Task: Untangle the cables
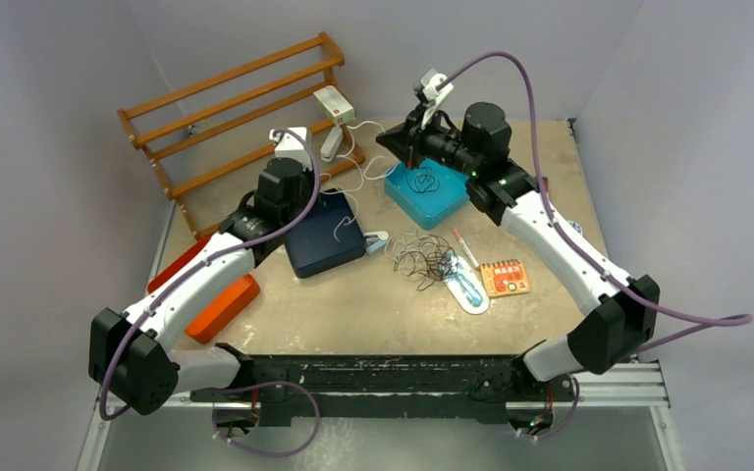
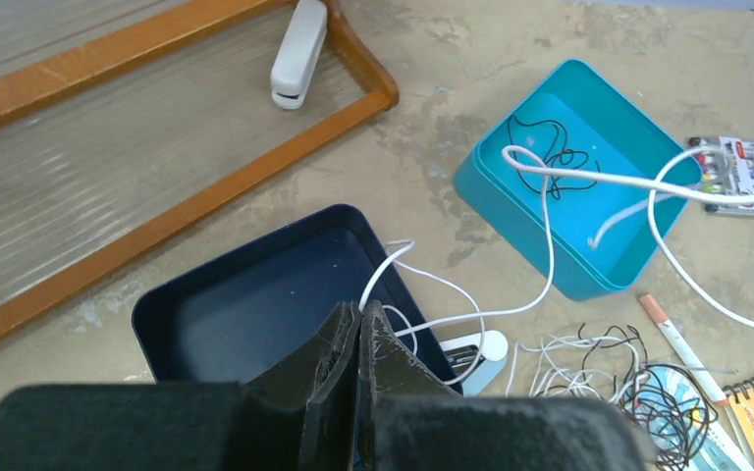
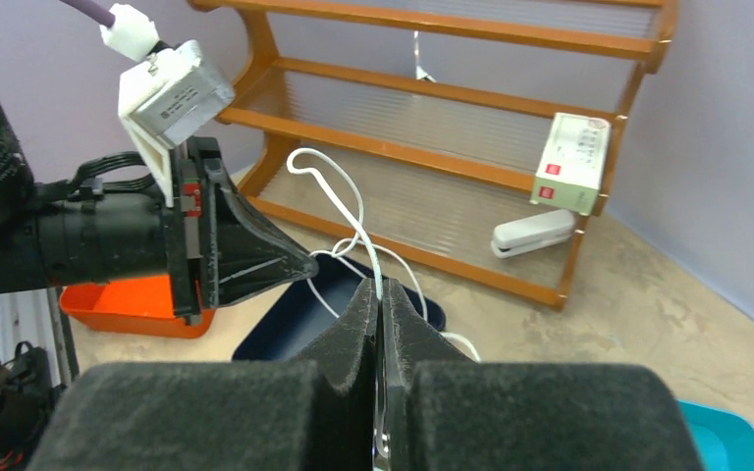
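**Markings.** A small white carton (image 3: 571,162) with a red label stands on the orange-brown slatted wooden rack (image 3: 471,93). Its print is too small to read. The orange spiral-bound notebook (image 1: 506,278) carries yellow characters on its cover, which are not legible. White lettering on the left arm's black motor housing is blurred. A white stapler (image 2: 297,54) on the rack shows no marking.

**Task items.**
- A thin white cable (image 3: 353,211) is lifted clear of the table. In the left wrist view it crosses above the open teal rectangular box (image 2: 511,211) and drops toward the open navy-blue rectangular tray (image 2: 206,304).
- A very thin black cable (image 2: 550,157) lies in loose wiry loops on the floor of the teal box.
- A tangle (image 1: 427,257) of dark wiry loops mixed with fine white strands lies on the table between the navy tray and the notebook. Black and brown strands cannot be told apart in it.

**Tools.**
- Left gripper (image 2: 358,329): the fingers are pressed together above the navy tray, and the white cable enters the seam at their tips.
- Right gripper (image 3: 381,299): the fingers are pressed together, and the white cable rises from their seam in a tall loop. The top view places this gripper over the teal box's rear corner.
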Tool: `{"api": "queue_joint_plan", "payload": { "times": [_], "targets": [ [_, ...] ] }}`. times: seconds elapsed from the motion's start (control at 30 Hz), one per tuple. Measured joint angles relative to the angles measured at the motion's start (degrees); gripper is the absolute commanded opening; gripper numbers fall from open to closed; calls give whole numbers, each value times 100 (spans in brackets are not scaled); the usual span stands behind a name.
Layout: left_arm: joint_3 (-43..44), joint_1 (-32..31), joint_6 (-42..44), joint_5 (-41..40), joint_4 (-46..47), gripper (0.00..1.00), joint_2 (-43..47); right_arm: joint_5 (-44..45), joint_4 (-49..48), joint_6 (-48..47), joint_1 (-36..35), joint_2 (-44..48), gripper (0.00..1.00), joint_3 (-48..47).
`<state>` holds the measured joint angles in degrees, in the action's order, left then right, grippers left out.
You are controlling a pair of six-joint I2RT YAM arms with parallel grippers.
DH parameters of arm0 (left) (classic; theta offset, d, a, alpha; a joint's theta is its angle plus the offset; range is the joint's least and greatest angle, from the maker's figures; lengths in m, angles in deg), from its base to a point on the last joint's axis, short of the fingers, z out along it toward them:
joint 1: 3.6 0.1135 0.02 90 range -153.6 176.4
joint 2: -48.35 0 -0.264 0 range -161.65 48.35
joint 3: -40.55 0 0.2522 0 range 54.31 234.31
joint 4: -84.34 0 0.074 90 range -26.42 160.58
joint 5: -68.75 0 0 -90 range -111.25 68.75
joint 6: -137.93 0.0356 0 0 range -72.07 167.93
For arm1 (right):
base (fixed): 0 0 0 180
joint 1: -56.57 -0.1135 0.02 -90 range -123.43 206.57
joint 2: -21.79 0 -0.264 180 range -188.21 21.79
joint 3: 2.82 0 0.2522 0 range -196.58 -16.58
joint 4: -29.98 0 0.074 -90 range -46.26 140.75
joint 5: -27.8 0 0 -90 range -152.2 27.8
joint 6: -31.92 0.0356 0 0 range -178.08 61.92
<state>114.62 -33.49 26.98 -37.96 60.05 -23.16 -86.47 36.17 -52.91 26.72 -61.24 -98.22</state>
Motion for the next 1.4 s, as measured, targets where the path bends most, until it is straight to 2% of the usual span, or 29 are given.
{"api": "queue_joint_plan", "payload": {
  "times": [0.57,0.8,1.2,1.4],
  "targets": [
    [-1381,247,-859,-1204,485,0,232,-542,-811,422,-612,-1239,0,-22],
    [-1740,251,-1117,-1388,538,0,444,-656,-1110,756,-848,-1871,0,-201],
    [-1845,251,-1279,-1375,549,0,564,13,-1954,1169,-1115,-2319,0,240],
    [-1845,251,-1294,-1285,533,0,546,350,-2011,1196,-1152,-2791,0,485]
  ]
}}
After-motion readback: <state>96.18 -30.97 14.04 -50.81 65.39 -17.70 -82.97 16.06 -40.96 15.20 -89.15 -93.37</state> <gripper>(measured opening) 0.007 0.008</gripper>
